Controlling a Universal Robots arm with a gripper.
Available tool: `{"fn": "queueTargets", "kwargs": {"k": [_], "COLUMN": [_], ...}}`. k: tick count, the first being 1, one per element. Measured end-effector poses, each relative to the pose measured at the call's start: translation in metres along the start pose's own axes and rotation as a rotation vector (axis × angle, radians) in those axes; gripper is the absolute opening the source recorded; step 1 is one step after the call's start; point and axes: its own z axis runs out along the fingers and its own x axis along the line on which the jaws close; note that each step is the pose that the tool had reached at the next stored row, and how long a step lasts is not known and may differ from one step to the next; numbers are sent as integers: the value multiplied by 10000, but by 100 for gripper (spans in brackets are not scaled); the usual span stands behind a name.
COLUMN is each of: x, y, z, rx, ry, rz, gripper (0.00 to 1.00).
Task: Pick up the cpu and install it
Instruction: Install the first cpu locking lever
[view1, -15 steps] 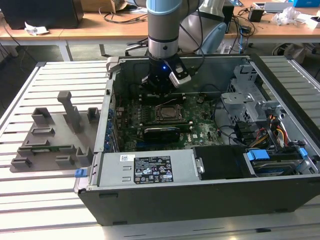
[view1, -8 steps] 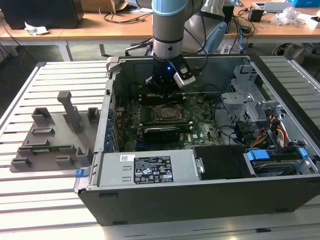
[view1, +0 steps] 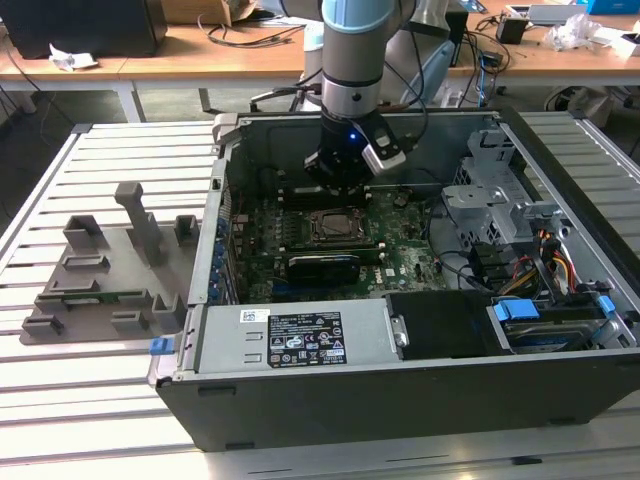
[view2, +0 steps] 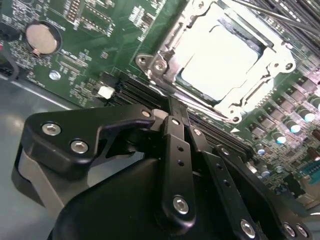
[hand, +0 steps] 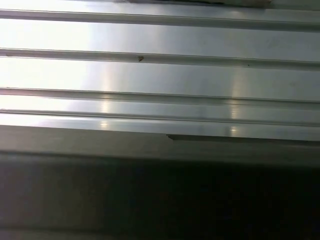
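Jaws of the black gripper (view2: 172, 117) look pressed together in the second wrist view, with nothing seen between the tips; the gripper (view1: 340, 178) hangs inside the open dark-grey computer case (view1: 400, 395), low over the far part of the green motherboard (view1: 400, 262). Small flat square cpu with silvery-grey metal top (view2: 220, 60) sits seated in the dark square metal-framed socket (view2: 165, 62), frame around it, just beyond the jaw tips but not touching them. Exterior view puts the same socket (view1: 332, 226) near the middle of the board, just in front of the gripper. Round silver coin cell battery (view2: 42, 37) lies on the board well apart from the socket. Grey plastic fixture with upright posts (view1: 110, 270) stands on the slatted aluminium desk (view1: 60, 400) at the exterior view's left of the case. First wrist view gives ribbed aluminium slats (hand: 160, 75).
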Motion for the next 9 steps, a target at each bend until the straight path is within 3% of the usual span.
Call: {"fn": "queueTargets", "kwargs": {"k": [4, 9], "x": [-90, -112], "y": [-5, -7], "z": [21, 49], "rx": [-2, -1], "ry": [22, 35], "rz": [0, 1], "gripper": [11, 11]}}
